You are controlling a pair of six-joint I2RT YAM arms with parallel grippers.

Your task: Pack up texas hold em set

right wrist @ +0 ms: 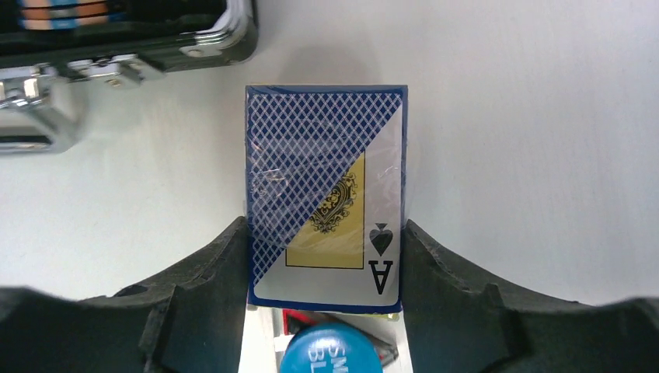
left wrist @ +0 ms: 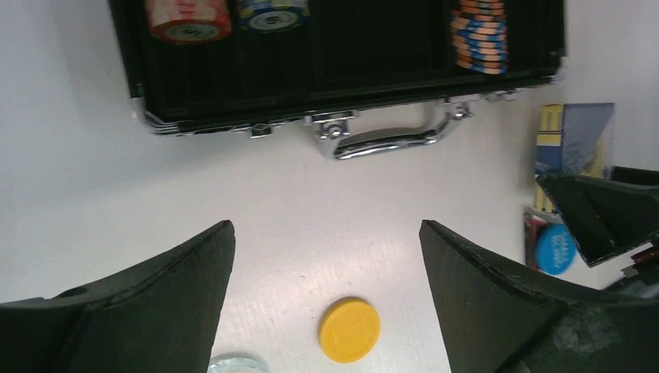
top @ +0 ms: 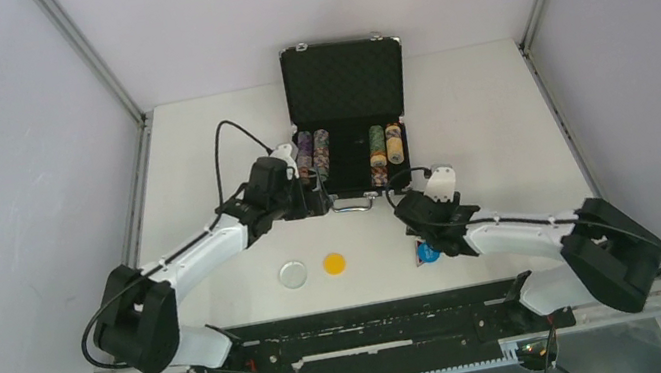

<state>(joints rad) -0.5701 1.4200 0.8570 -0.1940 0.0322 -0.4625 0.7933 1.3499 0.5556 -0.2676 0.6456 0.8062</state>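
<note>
We look at a white table [top: 498,118] inside a booth with pale walls. At its far middle the black briefcase [top: 345,83] lies open with the lid up. In its tray lie four chip rolls [top: 313,154], two at the left and two at the right. The middle compartments look empty to us, so we judge the packing as partly done.

The card deck [right wrist: 326,194] is outside the case, near its front right corner. The right gripper [right wrist: 325,233] has its fingers pressed against both long sides of the deck, so it grips it, but we cannot tell if it is lifted. Below the deck shows the blue token [right wrist: 330,350].

The left gripper [left wrist: 326,233] stands wide open and holds nothing, in front of the handle [left wrist: 388,140]. The yellow token [top: 333,263] and the clear token [top: 293,274] lie on the table. In our judgement the deck, the tokens and closing the lid are left to do.
</note>
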